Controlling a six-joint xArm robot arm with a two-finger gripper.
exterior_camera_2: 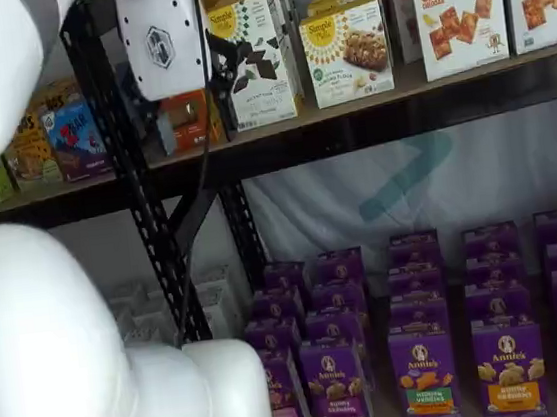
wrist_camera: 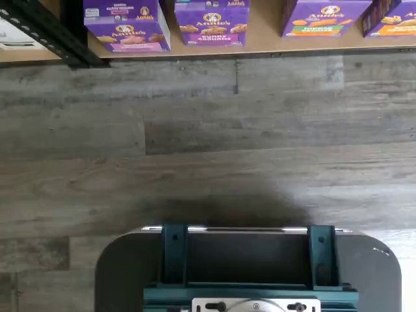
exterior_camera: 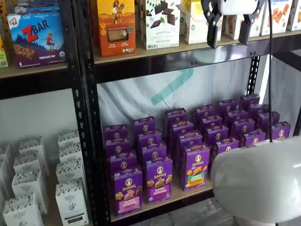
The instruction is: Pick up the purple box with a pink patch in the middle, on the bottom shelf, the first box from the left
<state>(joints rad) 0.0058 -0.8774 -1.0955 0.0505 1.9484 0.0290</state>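
Note:
The purple box (exterior_camera: pixel 128 190) with a pink band stands upright at the front left of the bottom shelf (exterior_camera: pixel 188 194). It also shows in the wrist view (wrist_camera: pixel 127 29) on the tan board (wrist_camera: pixel 266 40). In a shelf view it (exterior_camera_2: pixel 282 394) is partly hidden behind my white arm. My gripper (exterior_camera: pixel 228 42) hangs high above, in front of the upper shelf, well up and to the right of the box. A plain gap shows between its two black fingers, and they hold nothing. Its white body (exterior_camera_2: pixel 164 40) shows side-on in a shelf view.
A purple box with a darker band (exterior_camera: pixel 157 179) stands right beside the target, then one with a green-orange band (exterior_camera: pixel 195 167). Several rows of purple boxes stand behind. A black rack post (exterior_camera: pixel 87 141) stands left of the target. White cartons (exterior_camera: pixel 28 188) fill the neighbouring bay. My arm (exterior_camera: pixel 258 183) blocks the lower right.

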